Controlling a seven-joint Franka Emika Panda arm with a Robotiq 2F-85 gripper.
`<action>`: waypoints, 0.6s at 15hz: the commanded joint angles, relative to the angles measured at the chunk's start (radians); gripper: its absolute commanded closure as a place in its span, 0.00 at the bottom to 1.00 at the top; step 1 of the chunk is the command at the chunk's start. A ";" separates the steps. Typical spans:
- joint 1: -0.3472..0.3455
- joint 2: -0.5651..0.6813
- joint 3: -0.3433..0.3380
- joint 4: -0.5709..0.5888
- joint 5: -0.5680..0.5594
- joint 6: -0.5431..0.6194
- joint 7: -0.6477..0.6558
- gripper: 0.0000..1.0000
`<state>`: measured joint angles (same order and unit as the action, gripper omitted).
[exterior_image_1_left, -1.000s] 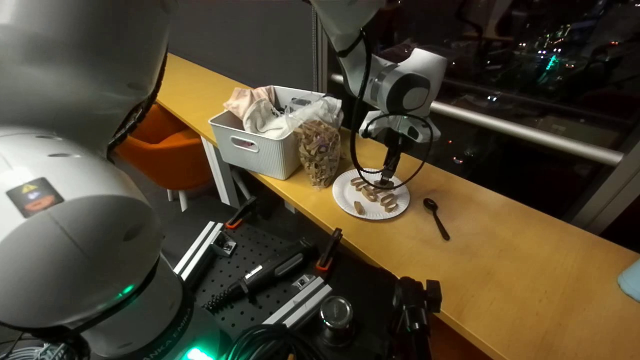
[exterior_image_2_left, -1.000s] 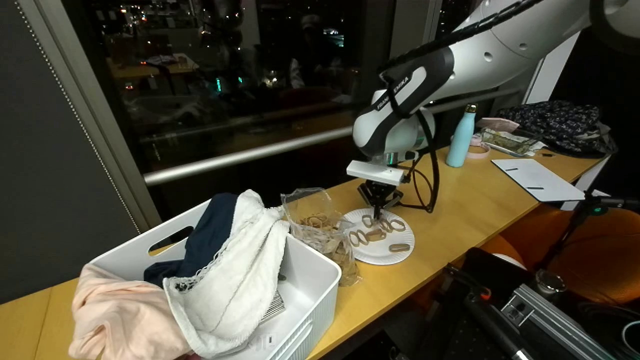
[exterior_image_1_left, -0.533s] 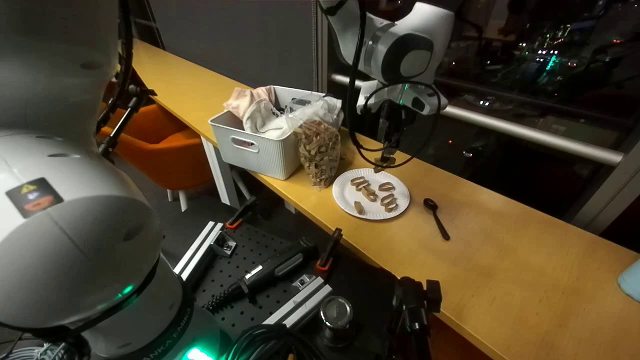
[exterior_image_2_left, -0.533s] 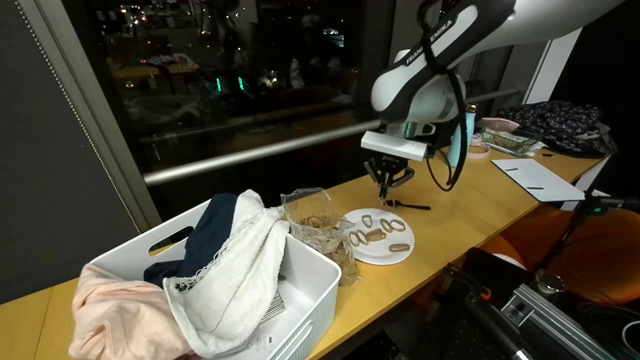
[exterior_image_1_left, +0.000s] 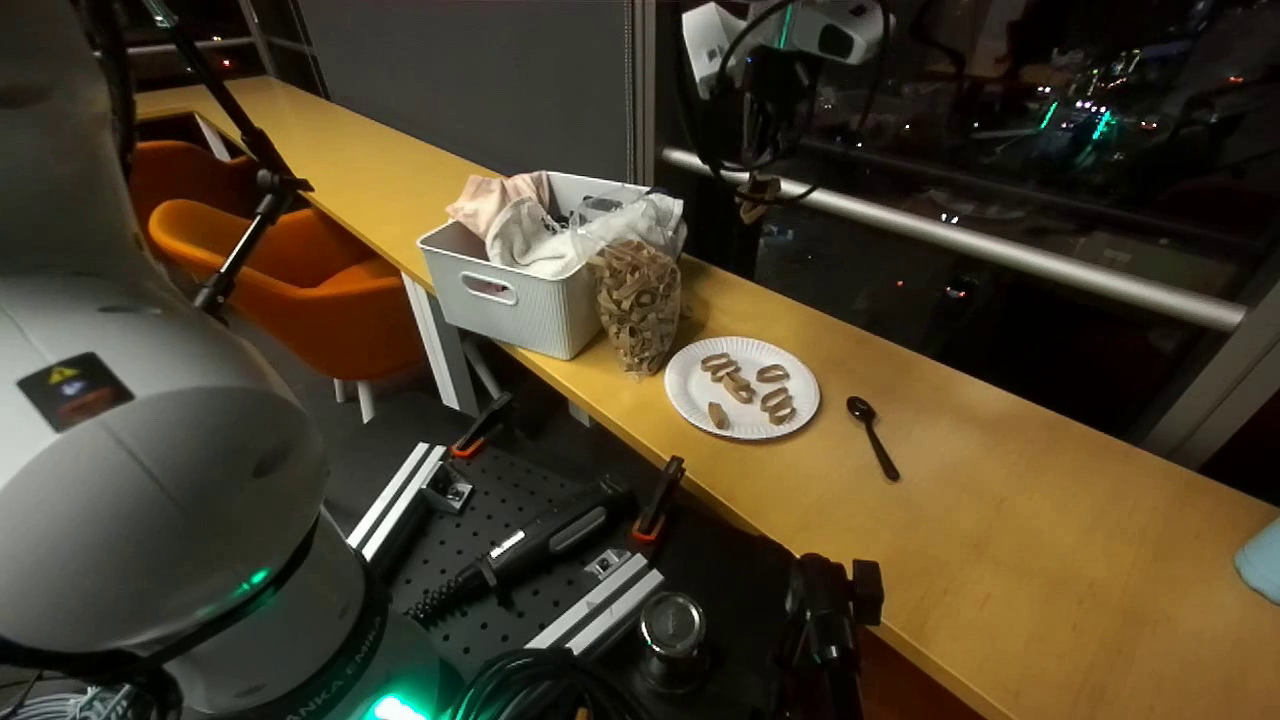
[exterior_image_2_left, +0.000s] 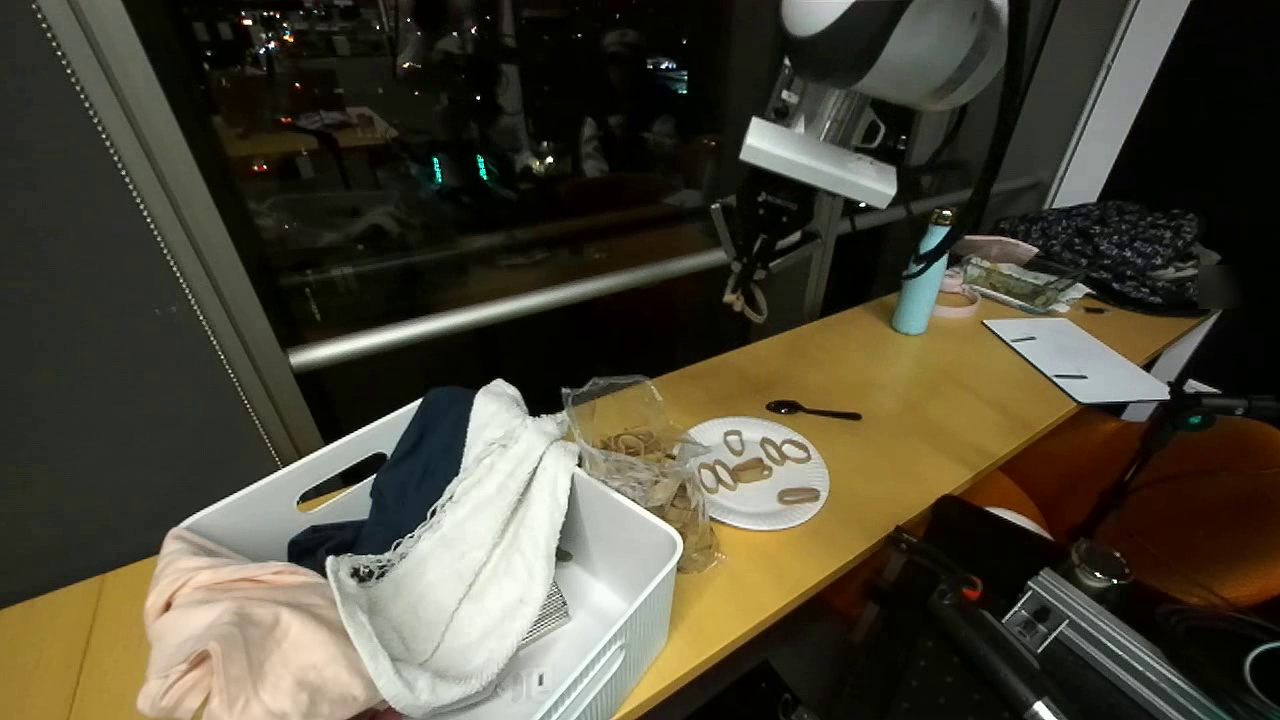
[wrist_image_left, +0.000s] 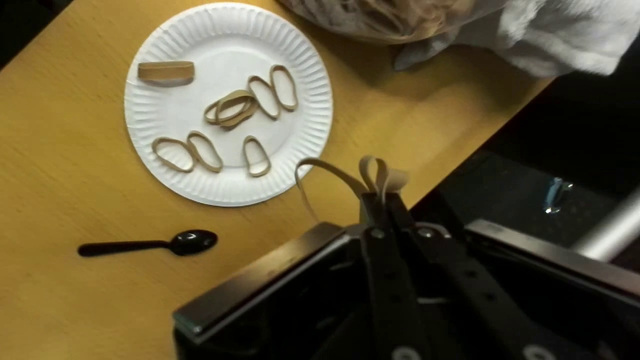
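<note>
My gripper (wrist_image_left: 382, 202) is shut on a tan rubber band (wrist_image_left: 397, 180), whose loops stick out on both sides of the fingertips. In both exterior views the gripper (exterior_image_1_left: 757, 160) (exterior_image_2_left: 742, 275) hangs high above the table, toward the window, with the band (exterior_image_1_left: 757, 197) (exterior_image_2_left: 757, 305) dangling from it. A white paper plate (exterior_image_1_left: 745, 432) (exterior_image_2_left: 765, 518) (wrist_image_left: 225, 195) lies on the table below. Several tan rubber bands lie on it, one lying flat on its broad side near its rim. A black spoon (exterior_image_1_left: 875, 440) (exterior_image_2_left: 815, 411) (wrist_image_left: 192, 242) lies beside the plate, apart from it.
A clear bag of rubber bands (exterior_image_1_left: 638, 305) (exterior_image_2_left: 685, 515) stands between the plate and a white basket (exterior_image_1_left: 535, 315) (exterior_image_2_left: 645, 590) of cloths. A metal rail (exterior_image_2_left: 500, 312) runs along the window. A light-blue bottle (exterior_image_2_left: 922, 280) and a white board (exterior_image_2_left: 1085, 360) are farther along the table.
My gripper was down at the plate one second ago. It has risen well above the table, lifting the rubber band off the plate. The plate, spoon, bag and basket have not moved.
</note>
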<state>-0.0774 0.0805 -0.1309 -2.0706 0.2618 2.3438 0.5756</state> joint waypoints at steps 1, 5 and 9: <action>0.036 -0.029 0.062 0.047 0.026 -0.049 -0.107 0.99; 0.082 0.028 0.126 0.118 0.049 -0.092 -0.207 0.99; 0.110 0.118 0.161 0.189 0.037 -0.123 -0.250 0.99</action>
<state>0.0252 0.1201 0.0142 -1.9656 0.2799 2.2634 0.3814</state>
